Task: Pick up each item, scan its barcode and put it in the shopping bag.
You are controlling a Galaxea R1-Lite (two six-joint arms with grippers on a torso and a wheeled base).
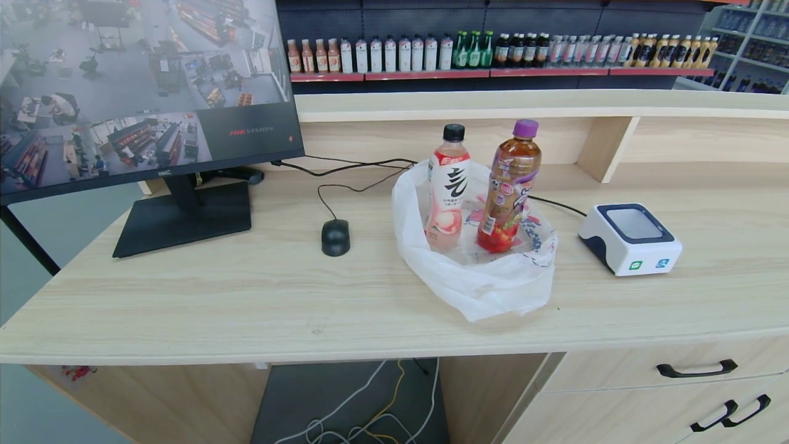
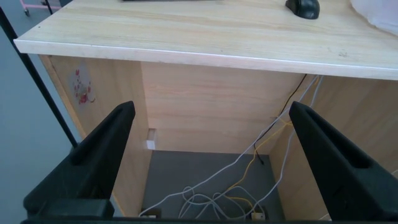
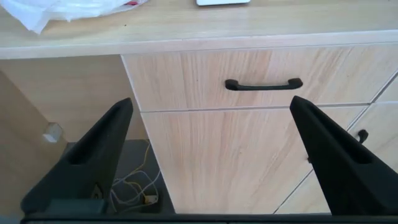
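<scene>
A white plastic shopping bag (image 1: pixel 478 277) sits open on the wooden counter (image 1: pixel 246 296). Two bottles stand upright inside it: a pink drink with a black cap (image 1: pixel 448 185) and a brown tea with a purple cap (image 1: pixel 510 185). The white barcode scanner (image 1: pixel 629 237) rests on the counter to the bag's right. My left gripper (image 2: pixel 208 155) hangs open higher than the counter's front edge, facing the knee space. My right gripper (image 3: pixel 211 155) is open too, in front of the counter on the drawer side, higher than its top. A corner of the bag (image 3: pixel 68 9) shows on the counter beyond it.
A monitor (image 1: pixel 135 92) on a black stand occupies the counter's left, with a black mouse (image 1: pixel 335 237) and cables beside the bag. Drawers with black handles (image 3: pixel 263 84) sit under the counter's right side. Loose cables (image 2: pixel 217 193) lie in the knee space. Shelves of bottles (image 1: pixel 493 52) line the back wall.
</scene>
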